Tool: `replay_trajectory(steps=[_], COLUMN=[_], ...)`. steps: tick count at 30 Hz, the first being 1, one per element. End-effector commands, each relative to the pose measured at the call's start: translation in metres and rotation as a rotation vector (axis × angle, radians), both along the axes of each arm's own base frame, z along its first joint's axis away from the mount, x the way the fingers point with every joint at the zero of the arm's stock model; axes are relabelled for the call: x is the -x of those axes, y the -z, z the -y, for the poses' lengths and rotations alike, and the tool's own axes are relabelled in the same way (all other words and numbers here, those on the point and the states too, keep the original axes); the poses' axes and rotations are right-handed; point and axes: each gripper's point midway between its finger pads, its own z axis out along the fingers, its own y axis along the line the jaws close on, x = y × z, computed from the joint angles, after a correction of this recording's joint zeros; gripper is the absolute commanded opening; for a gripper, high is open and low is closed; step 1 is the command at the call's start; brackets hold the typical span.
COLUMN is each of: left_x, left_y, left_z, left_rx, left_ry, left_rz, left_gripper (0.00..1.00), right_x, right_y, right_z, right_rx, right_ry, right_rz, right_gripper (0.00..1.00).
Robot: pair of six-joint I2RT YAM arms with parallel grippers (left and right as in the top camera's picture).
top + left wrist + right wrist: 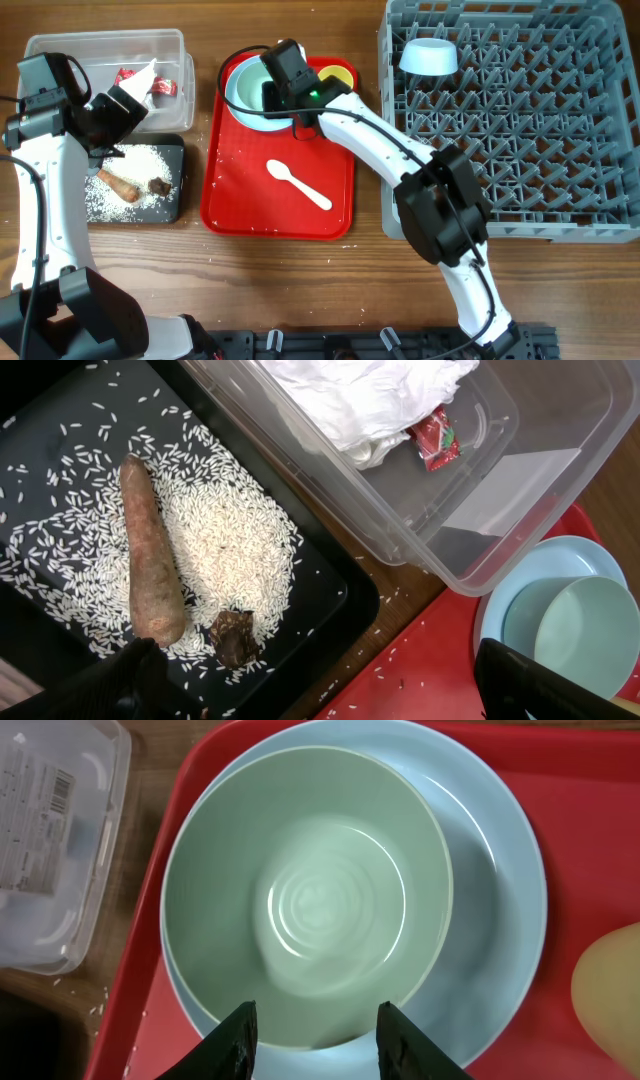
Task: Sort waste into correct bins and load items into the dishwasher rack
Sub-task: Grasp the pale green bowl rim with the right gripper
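Observation:
My right gripper [282, 88] [318, 1032] is open and hovers over the near rim of the mint-green bowl [310, 890], which sits in the pale blue plate [490, 890] on the red tray. The yellow cup [337, 75] and white spoon [298, 184] also lie on that tray. My left gripper [125, 105] [330, 690] is open and empty above the black tray [340, 600], which holds rice [230, 540], the brown stick [150, 555] and the dark lump [235, 638]. The clear tub [500, 510] holds the napkin [360, 400] and a wrapper [435, 440]. The light blue bowl [429, 57] sits upside down in the grey rack [520, 120].
The red serving tray [230, 190] lies between the bins and the rack, with stray rice grains on it and on the wooden table [300, 290]. The rack fills the right side.

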Motion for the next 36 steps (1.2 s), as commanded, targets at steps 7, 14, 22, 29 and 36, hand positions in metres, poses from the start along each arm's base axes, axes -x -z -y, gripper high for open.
replay_trajectory(steps=[7,14,22,29,36], left_x=[-0.002,-0.002,-0.002,-0.002,-0.002], left_y=[-0.003,-0.003,-0.003,-0.003,-0.003], left_z=[-0.002,-0.002,-0.002,-0.002,-0.002], left_rx=[-0.008,-0.008,-0.008,-0.008,-0.008], left_ry=[0.001,0.001,0.001,0.001,0.001], left_rz=[0.008,0.008,0.008,0.008,0.008], left_gripper=[1.0,1.0,1.0,1.0,1.0], right_x=[-0.013,0.003,0.047,0.074,0.068], right_y=[0.046,0.056,0.07,0.039,-0.03], right_z=[0.019,0.023,0.03,0.037,0.036], right_rx=[0.038,0.075,0.115,0.155,0.095], right_ry=[0.075,0.02,-0.075,-0.19,-0.194], right_rz=[-0.049,-0.116,-0.3,-0.341,-0.215], right_gripper=[0.4,0.28,0.23,0.14,0.04])
